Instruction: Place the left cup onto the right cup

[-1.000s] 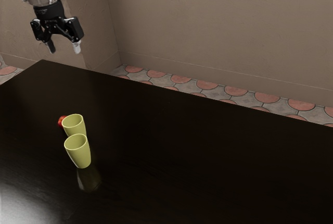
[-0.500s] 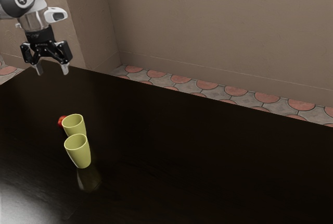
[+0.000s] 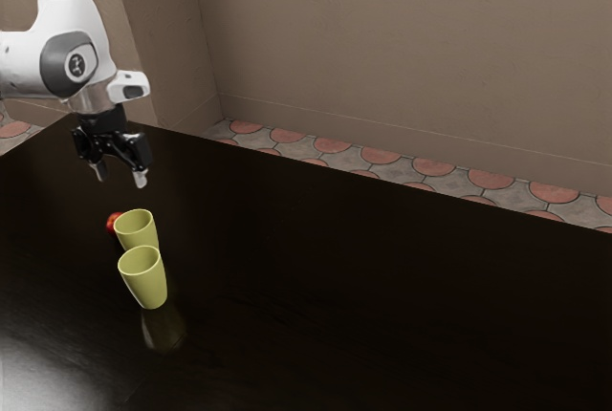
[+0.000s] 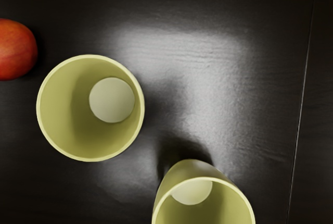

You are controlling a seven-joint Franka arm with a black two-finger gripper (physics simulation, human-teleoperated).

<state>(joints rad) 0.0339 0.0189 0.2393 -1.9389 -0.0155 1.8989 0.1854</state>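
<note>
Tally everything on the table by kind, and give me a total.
Yellow-green cups: 2, the far cup and the near cup in the exterior view
Red apple: 1, beside the far cup
Total: 3

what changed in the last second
The gripper came down, swinging toward the exterior view's left and then back to the right, and now hovers open above the far cup. It grasped nothing. That cup, the near cup and the apple stayed put.
</note>
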